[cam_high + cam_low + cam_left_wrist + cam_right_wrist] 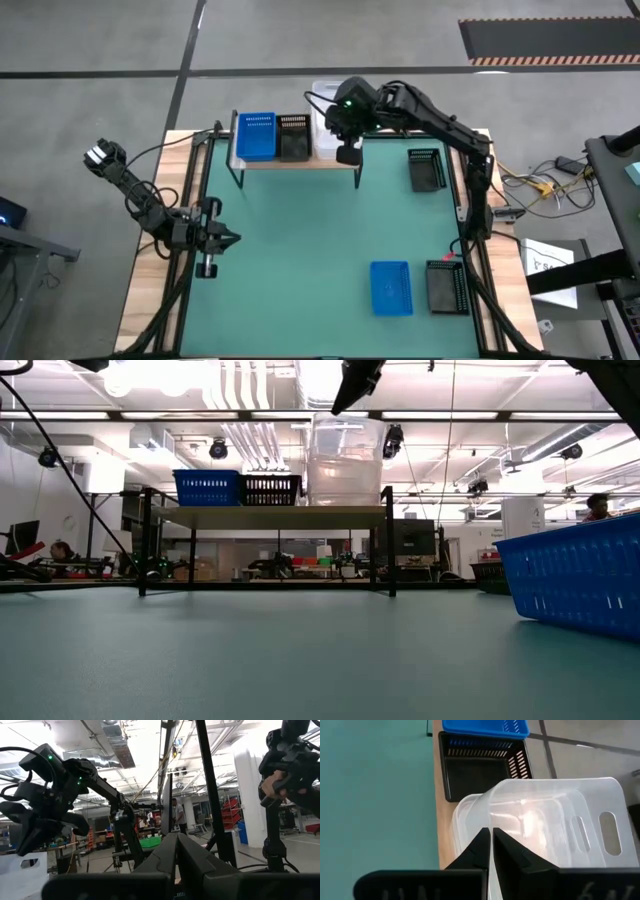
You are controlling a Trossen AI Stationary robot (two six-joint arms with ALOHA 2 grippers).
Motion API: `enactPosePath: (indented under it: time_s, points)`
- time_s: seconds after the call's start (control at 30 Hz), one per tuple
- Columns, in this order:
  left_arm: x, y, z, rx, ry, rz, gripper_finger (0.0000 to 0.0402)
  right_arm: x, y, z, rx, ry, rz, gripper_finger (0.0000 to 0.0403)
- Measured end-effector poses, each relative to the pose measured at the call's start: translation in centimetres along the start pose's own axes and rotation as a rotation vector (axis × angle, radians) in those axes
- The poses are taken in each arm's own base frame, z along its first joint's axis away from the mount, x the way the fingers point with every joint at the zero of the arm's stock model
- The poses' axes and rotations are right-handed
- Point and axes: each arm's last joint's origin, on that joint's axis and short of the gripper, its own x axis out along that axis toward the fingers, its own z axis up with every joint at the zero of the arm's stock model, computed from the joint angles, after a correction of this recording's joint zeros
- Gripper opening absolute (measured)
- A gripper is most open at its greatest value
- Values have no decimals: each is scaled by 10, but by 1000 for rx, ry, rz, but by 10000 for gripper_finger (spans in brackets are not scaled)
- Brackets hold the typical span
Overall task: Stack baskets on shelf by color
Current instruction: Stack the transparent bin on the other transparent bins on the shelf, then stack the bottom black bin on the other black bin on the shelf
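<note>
The shelf point(300, 163) stands at the table's far edge. On its plank sit a blue basket point(255, 135), a black basket point(293, 137) and clear baskets point(545, 820), one nested in another, at the plank's right end. My right gripper point(490, 837) is shut with nothing in it. It hangs just above the clear stack's near wall, and the low view shows its tip point(337, 408) clear of the top rim point(345, 420). My left gripper point(222, 240) waits shut above the table's left side.
A black basket point(427, 168) lies on the mat at the far right. A blue basket point(390, 287) and another black basket point(447, 287) lie side by side near the front right. The mat's middle and left are bare green.
</note>
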Motion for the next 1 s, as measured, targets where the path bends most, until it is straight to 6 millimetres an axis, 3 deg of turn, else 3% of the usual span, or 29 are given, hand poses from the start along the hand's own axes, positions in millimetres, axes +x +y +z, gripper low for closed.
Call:
enactPosePath:
  time_s: [0.3,0.5,0.77,1.0]
  points:
    - [0,0,-1,2,3,-1,0,13,2,0,25,23,20,16]
    - [0,-1,-1,3,4,-2,0,17,2,1,49,23,19,64]
    - [0,-1,-1,4,4,-2,0,-7,4,1,113,-27,52,114]
    - [0,-1,-2,8,9,-4,0,-17,34,5,117,0,130,92]
